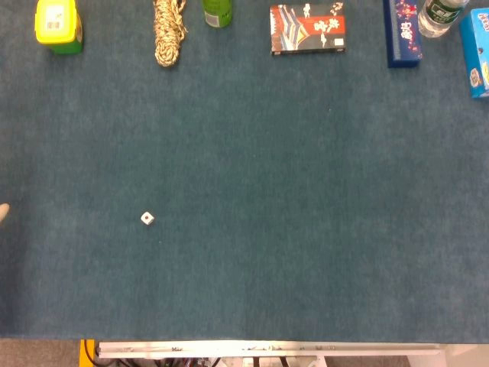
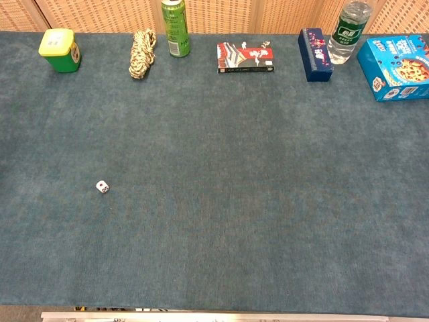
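Observation:
A small white die (image 1: 147,219) (image 2: 102,187) lies alone on the blue-green carpeted table (image 1: 290,191) (image 2: 255,181), left of the middle. In the head view a pale tip (image 1: 3,212) pokes in at the far left edge, level with the die. It looks like a fingertip of my left hand, and the rest of that hand is out of frame. It touches nothing that I can see. The chest view shows no hand. My right hand appears in neither view.
Along the far edge, from left to right: a yellow-lidded green tub (image 2: 60,50), a coiled rope (image 2: 141,54), a green can (image 2: 174,27), a red-and-black box (image 2: 244,58), a dark blue box (image 2: 314,54), a water bottle (image 2: 348,31) and a blue snack box (image 2: 397,67).

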`<state>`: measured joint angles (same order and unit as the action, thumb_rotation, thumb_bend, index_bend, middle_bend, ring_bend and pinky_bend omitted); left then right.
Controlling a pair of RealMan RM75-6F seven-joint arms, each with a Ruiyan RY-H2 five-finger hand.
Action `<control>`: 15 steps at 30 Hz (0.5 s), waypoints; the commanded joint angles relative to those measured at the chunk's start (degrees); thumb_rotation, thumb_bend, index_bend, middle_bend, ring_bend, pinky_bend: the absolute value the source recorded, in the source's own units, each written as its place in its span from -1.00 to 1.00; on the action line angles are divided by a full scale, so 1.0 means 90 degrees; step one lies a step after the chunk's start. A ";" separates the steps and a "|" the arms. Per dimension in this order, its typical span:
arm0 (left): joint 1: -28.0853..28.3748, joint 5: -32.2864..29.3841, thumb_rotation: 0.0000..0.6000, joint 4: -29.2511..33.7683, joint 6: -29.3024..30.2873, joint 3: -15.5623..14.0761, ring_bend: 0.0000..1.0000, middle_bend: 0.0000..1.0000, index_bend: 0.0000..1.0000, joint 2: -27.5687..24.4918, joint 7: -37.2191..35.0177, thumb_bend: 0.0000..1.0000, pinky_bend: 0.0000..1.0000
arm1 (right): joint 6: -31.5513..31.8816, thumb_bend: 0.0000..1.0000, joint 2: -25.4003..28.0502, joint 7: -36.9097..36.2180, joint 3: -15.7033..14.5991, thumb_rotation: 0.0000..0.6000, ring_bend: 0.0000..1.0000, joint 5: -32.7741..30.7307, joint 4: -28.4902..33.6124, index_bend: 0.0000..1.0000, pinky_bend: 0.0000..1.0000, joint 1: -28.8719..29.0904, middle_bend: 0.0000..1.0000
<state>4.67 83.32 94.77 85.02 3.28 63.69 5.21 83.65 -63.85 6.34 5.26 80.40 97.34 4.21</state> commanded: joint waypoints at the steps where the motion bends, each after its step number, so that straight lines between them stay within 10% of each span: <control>1: -0.0003 -0.0015 1.00 0.0030 -0.0014 -0.0016 -0.46 -0.30 -0.11 0.0013 0.0065 -0.95 -0.10 | -0.0010 -0.49 -0.0011 -0.0064 -0.0012 1.00 -0.30 0.0002 -0.0036 -0.27 -0.08 -0.0009 -0.14; 15: 0.0227 0.0690 1.00 0.0501 -0.0440 -0.0355 -0.70 -0.55 -0.14 -0.0319 -0.0852 -0.95 -0.29 | -0.0160 -0.49 0.0067 -0.0242 0.0160 1.00 -0.29 -0.0070 -0.0231 -0.27 -0.08 0.0153 -0.13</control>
<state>5.81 86.87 97.65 82.71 1.54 62.42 0.58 82.18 -63.30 4.13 6.66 79.74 95.26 5.53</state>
